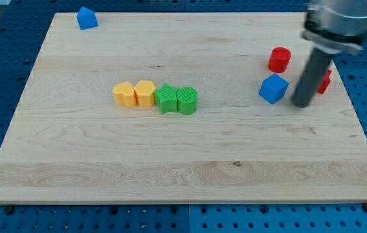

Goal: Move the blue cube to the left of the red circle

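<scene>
The blue cube [274, 88] lies on the wooden board [183, 168] at the view's right. The red circle [279, 59], a short red cylinder, stands just above it, slightly to its right. My tip [301, 103] is the lower end of the dark rod, just to the right of the blue cube with a small gap, at about its lower edge. The rod partly hides a second red block [325, 81] behind it, whose shape I cannot make out.
A row of blocks lies at the board's middle: two yellow blocks [124, 94] [145, 93], a green star-like block [166, 98] and a green cylinder [188, 101]. Another blue block [87, 18] with a peaked top sits at the top left corner.
</scene>
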Robot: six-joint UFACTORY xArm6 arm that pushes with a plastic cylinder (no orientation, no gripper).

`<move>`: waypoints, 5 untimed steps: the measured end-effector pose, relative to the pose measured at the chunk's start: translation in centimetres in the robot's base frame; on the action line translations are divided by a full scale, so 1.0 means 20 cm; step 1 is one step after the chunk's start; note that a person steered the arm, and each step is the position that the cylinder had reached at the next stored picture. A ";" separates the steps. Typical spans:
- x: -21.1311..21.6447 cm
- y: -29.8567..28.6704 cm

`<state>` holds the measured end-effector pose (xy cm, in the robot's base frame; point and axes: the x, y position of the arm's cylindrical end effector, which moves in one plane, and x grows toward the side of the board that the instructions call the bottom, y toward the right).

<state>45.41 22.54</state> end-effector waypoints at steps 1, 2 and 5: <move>0.00 -0.01; -0.07 -0.22; -0.12 -0.49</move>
<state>43.06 12.75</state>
